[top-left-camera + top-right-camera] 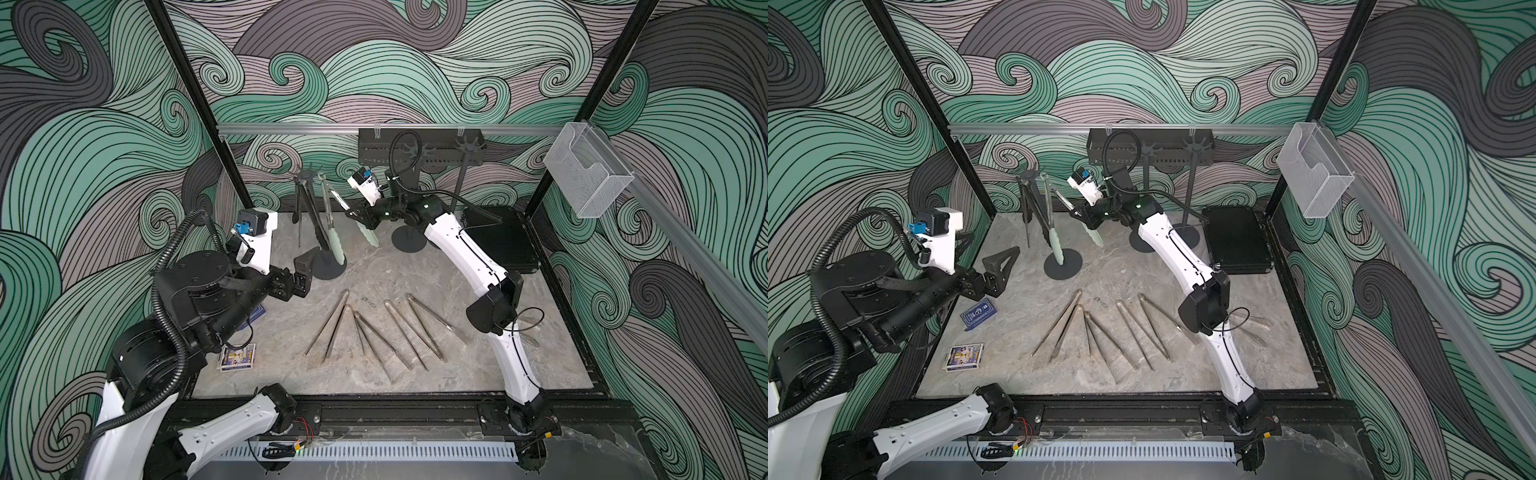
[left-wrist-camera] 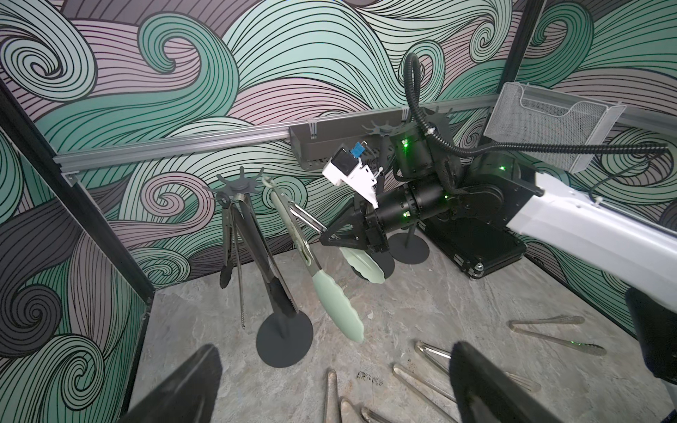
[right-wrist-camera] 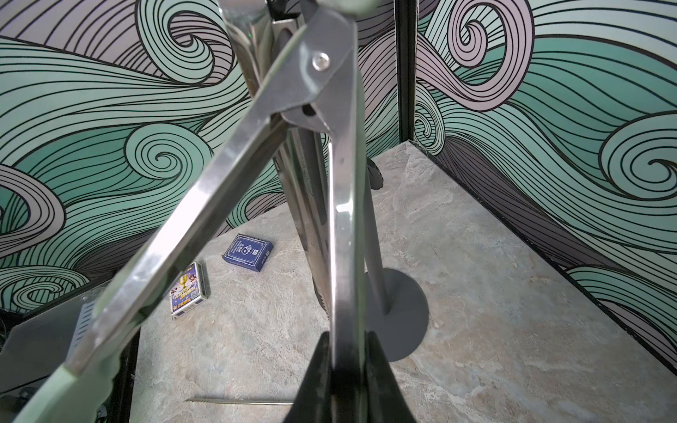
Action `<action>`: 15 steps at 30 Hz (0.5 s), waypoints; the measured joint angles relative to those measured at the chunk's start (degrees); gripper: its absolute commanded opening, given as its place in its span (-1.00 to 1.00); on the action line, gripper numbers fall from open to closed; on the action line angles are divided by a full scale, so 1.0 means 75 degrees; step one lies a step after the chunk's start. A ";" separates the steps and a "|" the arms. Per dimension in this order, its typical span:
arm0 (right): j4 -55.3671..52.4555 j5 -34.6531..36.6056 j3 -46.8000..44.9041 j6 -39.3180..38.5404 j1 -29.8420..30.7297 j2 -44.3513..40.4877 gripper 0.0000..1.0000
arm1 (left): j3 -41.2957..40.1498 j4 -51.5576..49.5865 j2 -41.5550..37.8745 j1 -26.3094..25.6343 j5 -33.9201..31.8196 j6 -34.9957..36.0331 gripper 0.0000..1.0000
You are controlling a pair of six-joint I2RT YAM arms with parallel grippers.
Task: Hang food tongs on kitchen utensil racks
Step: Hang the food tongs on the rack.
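The left kitchen utensil rack [image 1: 328, 266] [image 1: 1063, 266] [image 2: 285, 338] carries black-tipped food tongs [image 1: 313, 224] [image 2: 263, 263] and thin steel ones. Pale-green-tipped tongs [image 1: 337, 245] [image 1: 1054, 241] [image 2: 339, 304] hang by their loop from a hook of its star, spread wide. My right gripper [image 1: 359, 218] [image 1: 1081, 214] [image 2: 326, 236] [image 3: 346, 335] is shut on their outer steel arm [image 3: 340, 219]. Several bare steel tongs [image 1: 374, 328] [image 1: 1100, 336] lie on the table. My left gripper [image 1: 305, 270] [image 1: 1000, 270] [image 2: 337, 366] hovers open and empty high above the table.
Two more racks [image 1: 409, 241] [image 1: 459, 183] stand at the back, bare of tongs, behind the right arm. A black perforated shelf [image 1: 374, 149] hangs on the rail; a mesh box [image 1: 586, 174] is on the right wall. A black case [image 1: 503, 241] and two card boxes [image 1: 237, 355] [image 1: 978, 313] lie on the table.
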 measured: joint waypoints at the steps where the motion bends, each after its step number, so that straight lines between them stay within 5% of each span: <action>1: -0.0003 0.0009 -0.0044 0.0003 0.0000 0.0000 -0.62 | -0.0009 0.0015 0.0000 0.0000 0.0000 0.0006 0.95; 15: 0.0058 0.0143 -0.0466 0.0154 0.0000 0.0003 -0.47 | -0.0152 0.0146 -0.0006 0.0000 0.0058 0.0050 0.95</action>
